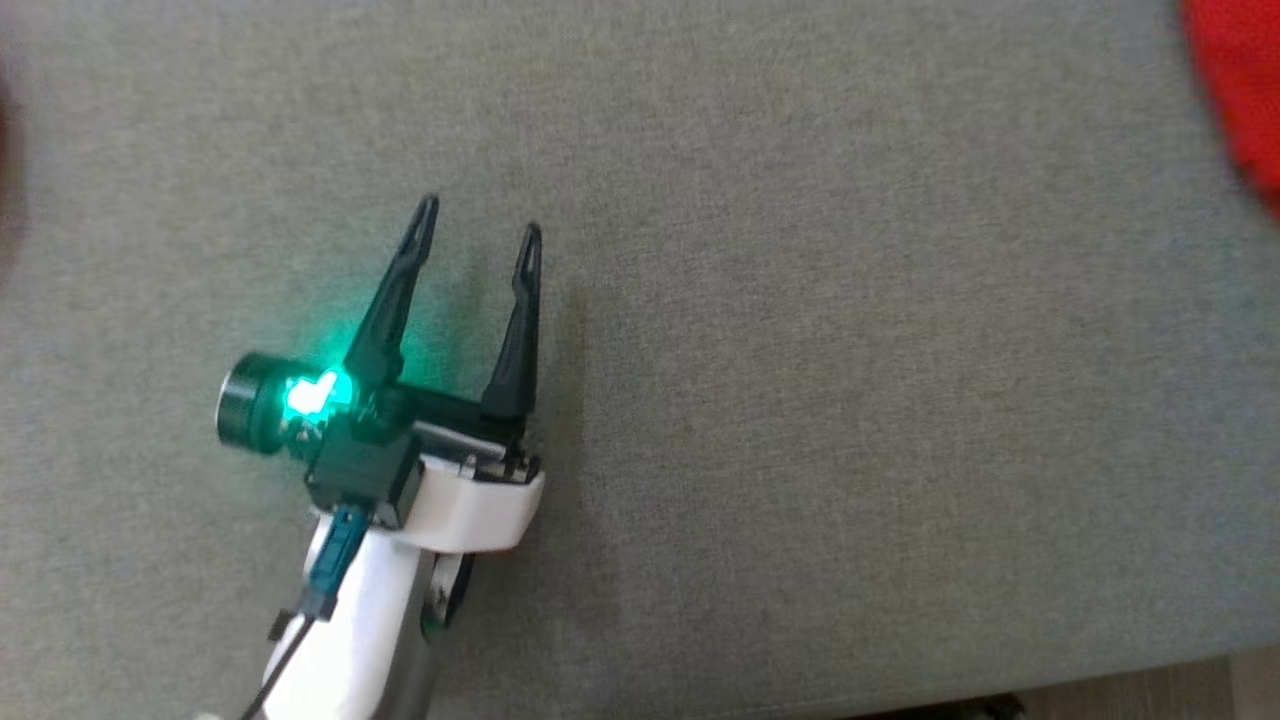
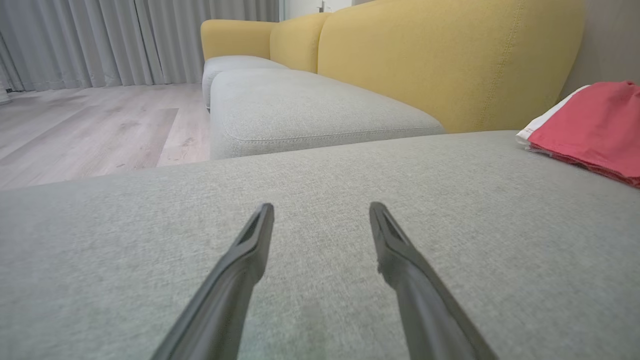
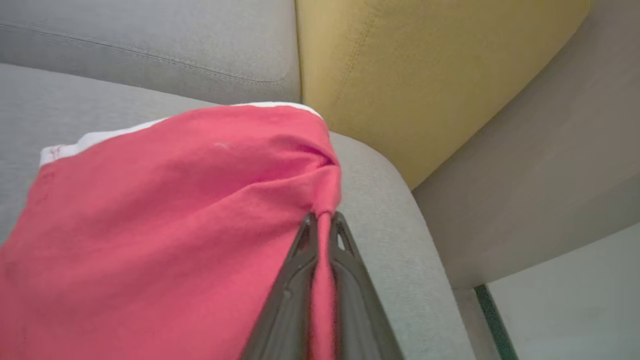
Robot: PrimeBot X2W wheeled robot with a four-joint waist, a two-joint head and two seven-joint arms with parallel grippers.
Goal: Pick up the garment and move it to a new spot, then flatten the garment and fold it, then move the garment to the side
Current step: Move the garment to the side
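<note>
1. Garment point(image 3: 165, 215): red with a white edge strip, bunched at the far right corner of the grey seat cushion point(image 1: 850, 400), close to the yellow backrest point(image 3: 400, 75).
2. Right gripper point(image 3: 324, 217): 2 fingers pinched together on a fold at the garment's right edge; red cloth runs down between them.
3. That fold sits near the cushion's rounded corner, with a grey side panel point(image 3: 525, 165) just past the edge.
4. Left gripper point(image 1: 480, 215): 2 fingers spread apart, nothing between them, low over the cushion's left front part. Contact with the fabric: cannot tell.
5. Open room: a wide stretch of bare grey fabric lies between the left gripper and the garment, well apart.
6. Cushion's front edge shows at the head view's lower right, a strip of floor below it.
7. Left wrist view: a 2nd grey cushion point(image 2: 310, 105) past the far edge, wood floor point(image 2: 90, 125), grey curtains point(image 2: 100, 40).
</note>
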